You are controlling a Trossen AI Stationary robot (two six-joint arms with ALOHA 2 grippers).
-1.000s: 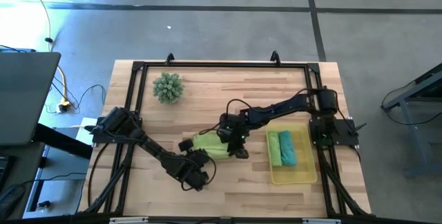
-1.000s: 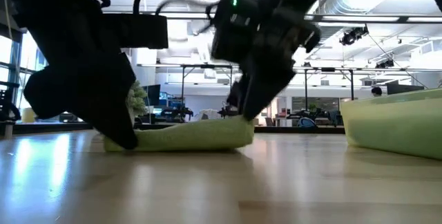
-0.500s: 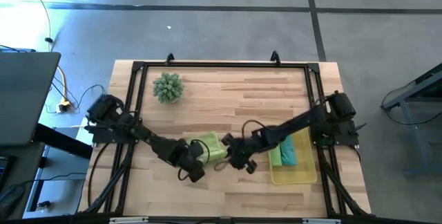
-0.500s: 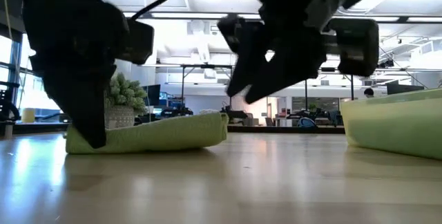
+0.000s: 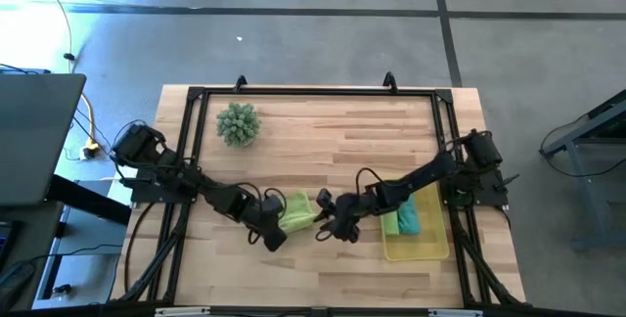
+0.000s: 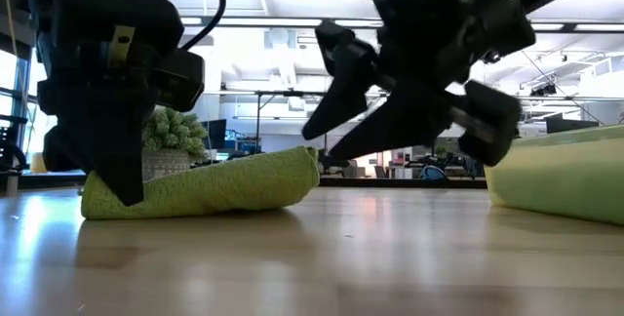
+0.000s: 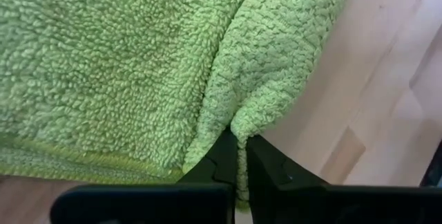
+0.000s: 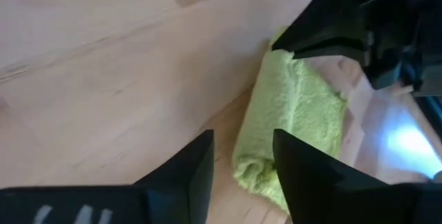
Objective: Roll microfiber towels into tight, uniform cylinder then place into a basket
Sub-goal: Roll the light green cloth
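While the lime green towel (image 5: 297,209) lies half rolled near the middle of the table, the left gripper (image 5: 271,229) is clenched on a fold of its cloth at the end toward the table's left edge; the left wrist view shows the two fingers (image 7: 221,162) pinching a ridge of the green pile. The right gripper (image 5: 328,226) sits just beside the towel's other end, toward the basket, its jaws parted and holding nothing; from the right wrist the roll (image 8: 293,124) shows ahead of the open fingers (image 8: 193,158), apart from them.

Seen from table height, the towel (image 6: 210,184) runs with its long axis roughly along the front edge, thicker at the right gripper's end and thin at the pinched end. So the left arm has one end, and the right one is beside the other.

The yellow basket (image 5: 435,249) stands near the front right corner, with a green towel (image 5: 389,211) and a blue towel (image 5: 408,209) already rolled inside. The roll on the table looks loose and not yet ready to join them.
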